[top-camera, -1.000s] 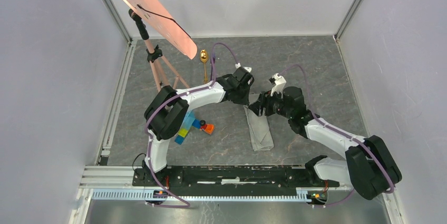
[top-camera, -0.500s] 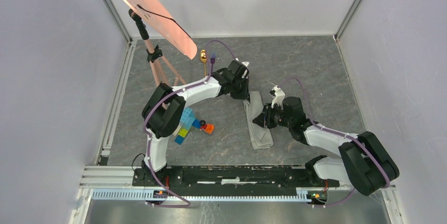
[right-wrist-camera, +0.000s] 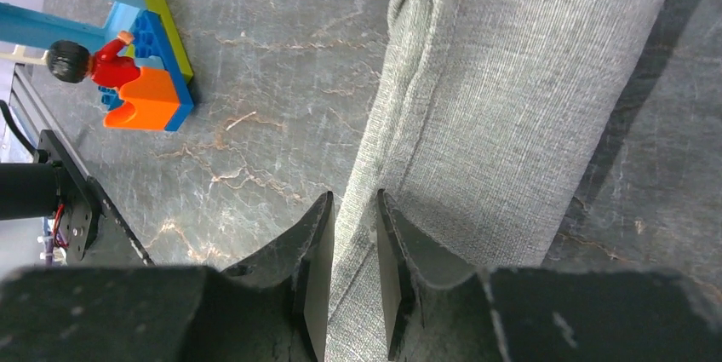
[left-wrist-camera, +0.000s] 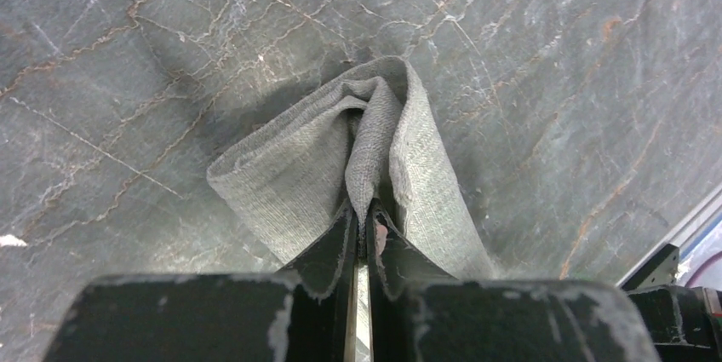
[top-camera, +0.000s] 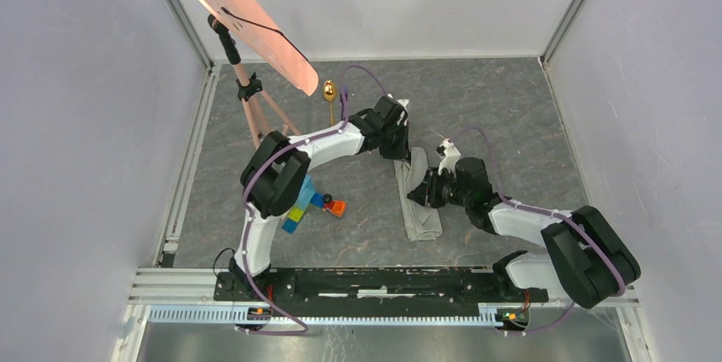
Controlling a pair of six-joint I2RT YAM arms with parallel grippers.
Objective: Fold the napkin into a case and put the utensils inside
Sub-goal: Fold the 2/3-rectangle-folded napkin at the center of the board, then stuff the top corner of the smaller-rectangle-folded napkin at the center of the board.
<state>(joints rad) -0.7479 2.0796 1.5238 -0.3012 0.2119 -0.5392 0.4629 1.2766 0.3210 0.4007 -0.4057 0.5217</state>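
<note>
Slippage is the chief risk: the napkin [top-camera: 421,209] lies mid-table as a narrow folded strip, not yet a neat case, and the left arm has only a thin bite of it. The left gripper [left-wrist-camera: 362,219] is clenched on a raised ridge of cloth at the strip's far end, where the weave bunches into a soft peak. A pull there could, I judge, drag the whole strip rather than open a pocket, or the thin layer could slide out of the jaws. The right gripper [right-wrist-camera: 349,209] is part open around a long edge nearer the middle, with folded layers between its fingers. Catching too few or too many layers would likely spoil the fold, and opposed pulls from the two arms could undo it. The cloth is grey-green, limp and matte, with a fine ribbed weave and a stitched hem. The table [top-camera: 511,106] is dark, smooth and marble-veined, so it probably offers little grip. The spoon [top-camera: 329,89], gold, glossy and hard, lies well apart at the far side. Blocks [right-wrist-camera: 145,81], bright glossy plastic, sit beside the strip, near enough to snag a swept corner.
</note>
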